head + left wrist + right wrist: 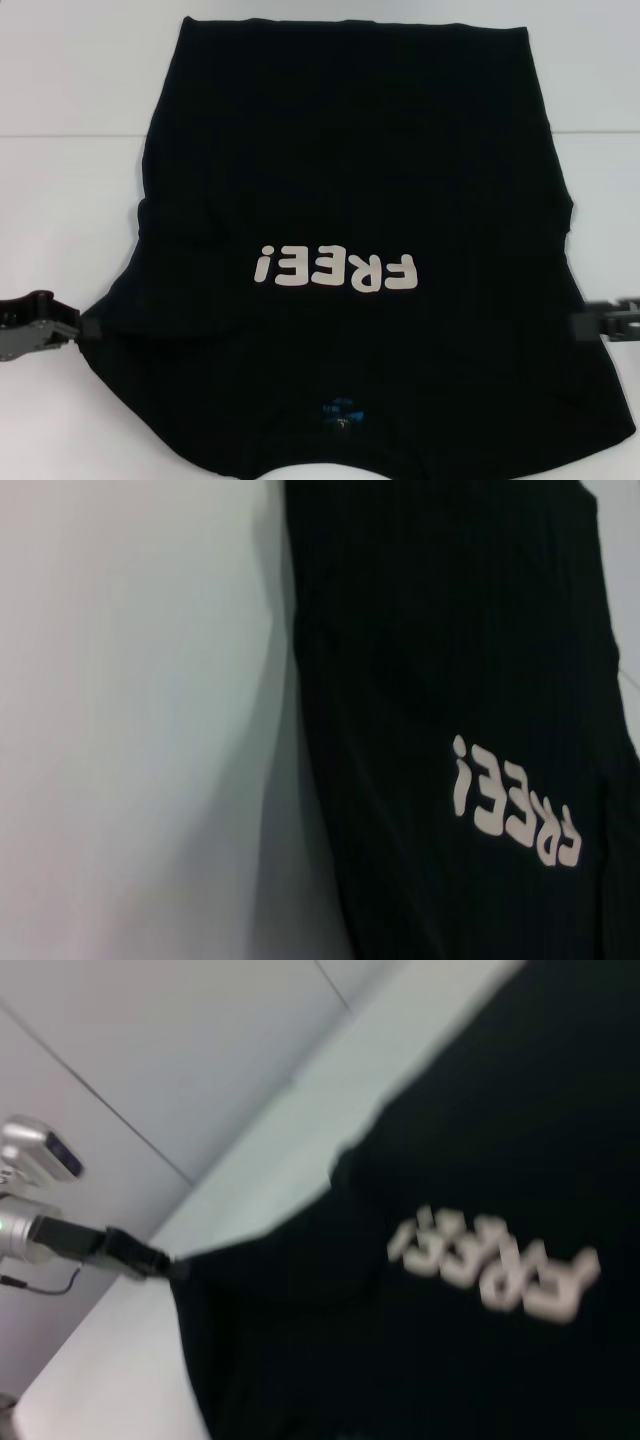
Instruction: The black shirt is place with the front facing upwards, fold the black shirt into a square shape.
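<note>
Black cloth fills most of the head view — one garment, the black shirt, spread front-up on the white table. Nearest the robot lies its collar, with one small blue neck label showing there. Just beyond the label runs a single line of white block letters, "FREE!", reading upside down from the robot's side. Farther on, the body of the shirt stretches away to its hem at the far side of the table.

Two grippers are at work, one on each side of the near part of the shirt. The left gripper sits at the shirt's left edge, at the sleeve, its tip touching the cloth; its claw looks pinched narrow on the sleeve edge. In the right wrist view this same gripper shows farther off, with the cloth drawn out to a point where it meets the tip. The right gripper sits at the shirt's right edge, level with the left one, its tip against the black fabric — dark on dark, so I cannot tell whether it is wide or closed.

The left wrist view shows the shirt's side edge against the table and the letters again.
</note>
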Controlling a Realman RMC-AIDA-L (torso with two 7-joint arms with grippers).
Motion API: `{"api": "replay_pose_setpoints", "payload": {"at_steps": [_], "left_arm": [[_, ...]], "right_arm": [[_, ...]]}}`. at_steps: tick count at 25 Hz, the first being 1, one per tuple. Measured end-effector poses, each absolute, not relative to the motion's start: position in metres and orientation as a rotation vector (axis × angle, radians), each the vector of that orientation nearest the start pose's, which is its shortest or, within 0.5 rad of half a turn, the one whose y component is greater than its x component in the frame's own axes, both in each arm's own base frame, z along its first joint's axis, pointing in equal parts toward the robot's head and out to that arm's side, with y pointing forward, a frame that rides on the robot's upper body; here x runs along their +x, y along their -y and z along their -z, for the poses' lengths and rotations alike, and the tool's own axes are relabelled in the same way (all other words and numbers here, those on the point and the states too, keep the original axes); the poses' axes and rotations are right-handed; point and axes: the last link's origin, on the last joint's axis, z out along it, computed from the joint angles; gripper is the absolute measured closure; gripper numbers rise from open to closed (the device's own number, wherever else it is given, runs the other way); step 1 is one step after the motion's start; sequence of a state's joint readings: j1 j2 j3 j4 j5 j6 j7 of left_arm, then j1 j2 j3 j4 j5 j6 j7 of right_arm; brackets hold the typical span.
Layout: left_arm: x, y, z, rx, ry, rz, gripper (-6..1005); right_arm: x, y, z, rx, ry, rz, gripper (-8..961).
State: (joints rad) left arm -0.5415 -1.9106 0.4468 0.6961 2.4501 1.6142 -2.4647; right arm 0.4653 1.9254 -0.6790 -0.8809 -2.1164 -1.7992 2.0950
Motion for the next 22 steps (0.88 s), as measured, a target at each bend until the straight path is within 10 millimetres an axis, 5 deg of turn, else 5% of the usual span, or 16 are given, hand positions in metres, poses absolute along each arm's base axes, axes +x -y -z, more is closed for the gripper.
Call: {"api": "replay_pose_setpoints", "payload": {"at_steps": [5,9,22], "left_arm": [[-0.338,-0.321,-0.084,2.371,-2.34,-0.503,978],[-0.339,-0.32,-0.085,2.39,-2.323,-0.512,979],[-0.341,-0.319,-0.086,2.401,-2.326,-0.525,979]], "right_arm": [[0.292,-0.313,-0.119,-2.463,-1.788,-0.206,144],[0.307,-0.311,-0.128,-2.304,-1.892,0.016,144],[0.326,-0.312,-0.102,-2.238,-1.915,0.18,145]]}}
